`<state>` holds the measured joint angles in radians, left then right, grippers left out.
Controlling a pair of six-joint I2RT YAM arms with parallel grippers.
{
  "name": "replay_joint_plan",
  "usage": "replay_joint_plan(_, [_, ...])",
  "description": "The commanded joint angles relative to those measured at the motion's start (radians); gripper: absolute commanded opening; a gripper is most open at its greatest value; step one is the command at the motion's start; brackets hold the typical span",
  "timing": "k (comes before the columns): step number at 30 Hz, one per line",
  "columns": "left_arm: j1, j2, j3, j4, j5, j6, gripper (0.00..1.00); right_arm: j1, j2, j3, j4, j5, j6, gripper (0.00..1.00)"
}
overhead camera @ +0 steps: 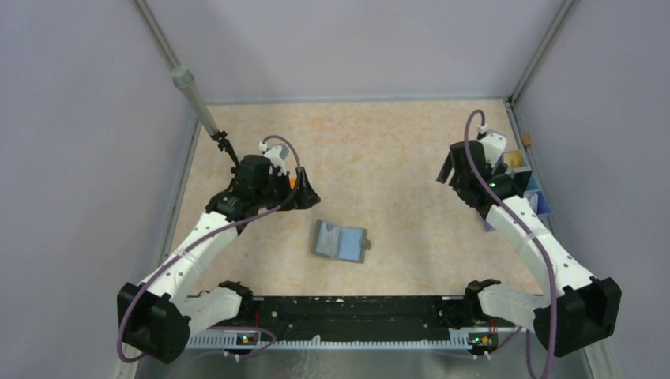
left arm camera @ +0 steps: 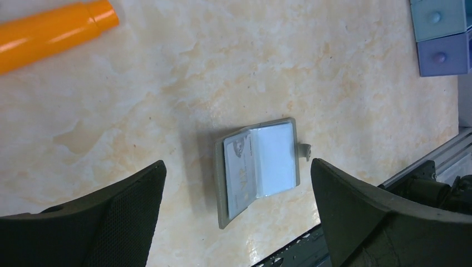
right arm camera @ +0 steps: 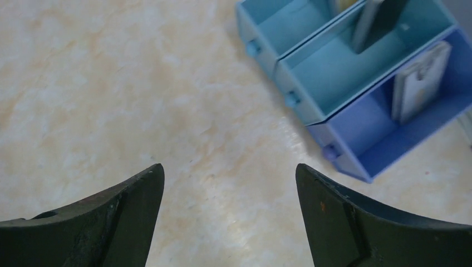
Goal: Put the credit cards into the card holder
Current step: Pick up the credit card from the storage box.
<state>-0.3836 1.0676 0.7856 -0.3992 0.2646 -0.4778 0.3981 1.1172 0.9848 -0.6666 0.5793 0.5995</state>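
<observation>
**Worktop** (overhead camera: 379, 150): beige and marbled, with pale panels on three sides.

**Card holder** (overhead camera: 341, 241): grey, lying open and flat near the middle of the worktop, towards the near edge. It is between the two arms and touches neither. The light blue lining faces up, and a small tab sticks out from one edge.

**Printed card** (left arm camera: 239, 175): pale, lying in the leaf of the card holder away from the tab. The other leaf shows only lining.

**Left hand** (left arm camera: 238, 164): fingers spread wide with nothing between them. It hangs above the worktop, and its wrist view shows the open card holder below the gap.

**Orange stick** (left arm camera: 50, 30): lies on the worktop near the left hand, well apart from the card holder.

**Compartment tray** (right arm camera: 362, 122): light blue and lilac-blue sections, at the right edge of the worktop beside the right arm.

**Dark card** (right arm camera: 384, 22): stands tilted in the middle light blue section of the tray.

**White card** (right arm camera: 420, 83): leans against a wall of the darker blue section, printed face showing.

**Right hand** (right arm camera: 228, 167): fingers spread wide and empty. It hangs over bare worktop with the tray near it, and is well apart from the card holder.
</observation>
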Motion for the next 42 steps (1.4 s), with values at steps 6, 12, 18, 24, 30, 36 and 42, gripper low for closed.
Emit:
replay_joint_plan(6, [0.061,0.035,0.296,-0.214,-0.073,0.194,0.99,-0.388,-0.052,0.035,0.08,-0.036,-0.104,0.88])
replay_joint_plan(12, [0.097,0.028,0.268,-0.138,-0.141,0.227,0.99,-0.599,0.005,-0.021,0.186,-0.088,-0.086,0.86])
replay_joint_plan(18, [0.114,0.038,0.265,-0.137,-0.17,0.25,0.99,-0.769,0.049,-0.094,0.302,-0.208,-0.078,0.83])
replay_joint_plan(24, [0.128,0.05,0.246,-0.121,-0.185,0.261,0.99,-0.832,0.155,-0.089,0.357,-0.316,-0.082,0.74])
replay_joint_plan(30, [0.139,0.063,0.219,-0.102,-0.17,0.262,0.99,-0.842,0.23,-0.084,0.385,-0.333,-0.083,0.72])
replay_joint_plan(36, [0.147,0.066,0.211,-0.096,-0.163,0.262,0.99,-0.86,0.303,-0.086,0.427,-0.375,-0.091,0.68])
replay_joint_plan(42, [0.153,0.059,0.207,-0.094,-0.159,0.261,0.99,-0.862,0.343,-0.081,0.425,-0.394,-0.093,0.68])
